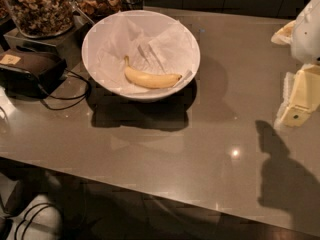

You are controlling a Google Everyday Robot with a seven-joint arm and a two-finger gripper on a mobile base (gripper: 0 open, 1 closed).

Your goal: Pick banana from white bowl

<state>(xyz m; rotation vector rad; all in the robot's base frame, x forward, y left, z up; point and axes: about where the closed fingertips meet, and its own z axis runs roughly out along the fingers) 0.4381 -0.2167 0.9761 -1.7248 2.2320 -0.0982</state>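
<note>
The banana [151,78] is yellow and curved. It lies inside the white bowl [110,29] on crumpled white paper, toward the bowl's front, with its thin stem pointing up and left. The bowl stands on the grey-brown table at the upper left of centre. My gripper [298,96] shows as white and cream parts at the right edge of the view. It is well to the right of the bowl, above the table, apart from the banana and with nothing seen in it. Its shadow falls on the table at the lower right.
Two glass jars of nuts [37,6] stand behind the bowl at the upper left. A dark box [30,69] with a black cable lies left of the bowl. The table's front edge [150,194] runs across the bottom, with dark floor below.
</note>
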